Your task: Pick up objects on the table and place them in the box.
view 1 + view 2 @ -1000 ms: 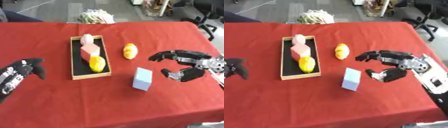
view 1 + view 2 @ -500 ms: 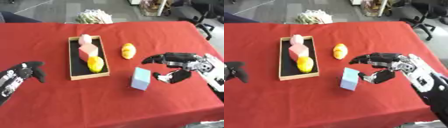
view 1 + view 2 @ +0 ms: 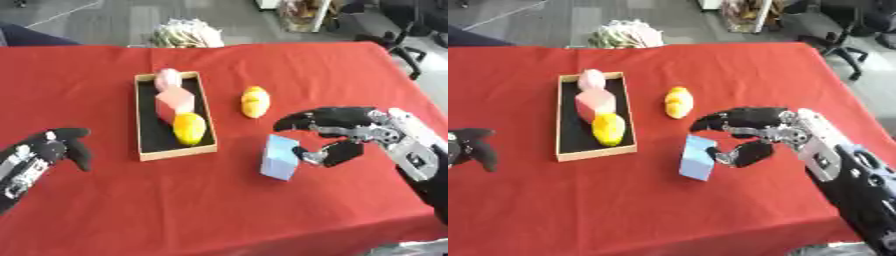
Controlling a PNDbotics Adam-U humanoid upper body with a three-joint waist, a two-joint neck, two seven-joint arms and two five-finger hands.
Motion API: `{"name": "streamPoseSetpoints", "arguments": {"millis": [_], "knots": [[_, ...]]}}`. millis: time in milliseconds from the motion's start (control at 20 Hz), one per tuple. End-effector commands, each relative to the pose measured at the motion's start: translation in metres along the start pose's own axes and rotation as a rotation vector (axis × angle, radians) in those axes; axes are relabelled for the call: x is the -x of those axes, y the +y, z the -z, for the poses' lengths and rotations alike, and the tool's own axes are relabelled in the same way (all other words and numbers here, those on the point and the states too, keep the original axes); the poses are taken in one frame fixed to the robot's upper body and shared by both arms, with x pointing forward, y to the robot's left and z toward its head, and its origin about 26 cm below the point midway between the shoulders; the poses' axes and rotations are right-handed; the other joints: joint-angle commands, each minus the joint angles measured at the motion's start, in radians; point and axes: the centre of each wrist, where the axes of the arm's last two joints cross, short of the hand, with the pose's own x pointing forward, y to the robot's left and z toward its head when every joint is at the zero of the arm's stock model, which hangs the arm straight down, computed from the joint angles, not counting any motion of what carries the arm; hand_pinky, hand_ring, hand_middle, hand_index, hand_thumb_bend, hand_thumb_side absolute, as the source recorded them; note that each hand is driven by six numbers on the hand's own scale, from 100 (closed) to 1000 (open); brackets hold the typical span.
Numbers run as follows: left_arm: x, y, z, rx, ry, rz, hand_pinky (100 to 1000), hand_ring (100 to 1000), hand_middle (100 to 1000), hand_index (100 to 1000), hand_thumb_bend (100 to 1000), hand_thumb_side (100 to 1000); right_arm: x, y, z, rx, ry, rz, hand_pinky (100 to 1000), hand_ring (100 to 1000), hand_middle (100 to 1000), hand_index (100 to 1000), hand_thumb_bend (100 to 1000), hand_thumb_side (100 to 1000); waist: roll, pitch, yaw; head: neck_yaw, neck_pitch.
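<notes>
Your left hand (image 3: 48,152) rests open near the lower left, far from the work. The box (image 3: 143,131) sits next, with pink and yellow things inside. The light blue block (image 3: 280,157) stands on the red table (image 3: 175,210). Just to its right is your right hand (image 3: 346,137), spread wide, thumb almost touching the block. So the block lies to that hand's left, and that hand is the nearer one.

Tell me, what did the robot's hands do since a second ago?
The right hand moved left across the red table to the light blue block; its fingers arch over the block, thumb beside it, not yet closed. The left hand shifted slightly near the lower left. The box, its contents and the yellow object stayed put.
</notes>
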Motion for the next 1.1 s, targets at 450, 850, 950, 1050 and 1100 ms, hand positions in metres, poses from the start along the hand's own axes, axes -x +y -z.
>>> {"name": "streamPoseSetpoints", "arguments": {"millis": [450, 850, 950, 1050, 1100], "knots": [[-0.006, 0.001, 0.003, 0.014, -0.024, 0.013, 691, 539, 564, 854, 100, 891, 0.006, -0.003, 0.010, -0.232, -0.130, -0.172, 872, 965, 959, 1000, 100, 877, 0.000, -0.018, 0.007, -0.011, -0.004], [-0.006, 0.001, 0.003, 0.017, -0.025, 0.010, 691, 538, 564, 854, 100, 889, -0.003, -0.001, 0.013, -0.259, -0.169, -0.206, 860, 951, 954, 1000, 100, 867, -0.003, -0.020, 0.009, -0.011, -0.004], [-0.006, 0.001, 0.003, 0.016, -0.026, 0.011, 691, 538, 564, 854, 100, 887, -0.004, -0.004, 0.011, -0.246, -0.173, -0.207, 859, 950, 953, 1000, 100, 870, -0.002, -0.020, 0.007, -0.011, -0.004], [-0.007, 0.001, 0.003, 0.016, -0.027, 0.011, 691, 538, 564, 854, 100, 887, -0.007, -0.007, 0.009, -0.236, -0.180, -0.210, 857, 949, 952, 1000, 100, 875, -0.003, -0.021, 0.006, -0.013, -0.004], [-0.007, 0.001, 0.003, 0.016, -0.027, 0.011, 691, 538, 564, 854, 100, 887, -0.008, -0.008, 0.008, -0.232, -0.185, -0.211, 856, 949, 952, 1000, 100, 876, -0.003, -0.021, 0.005, -0.013, -0.004]]}}
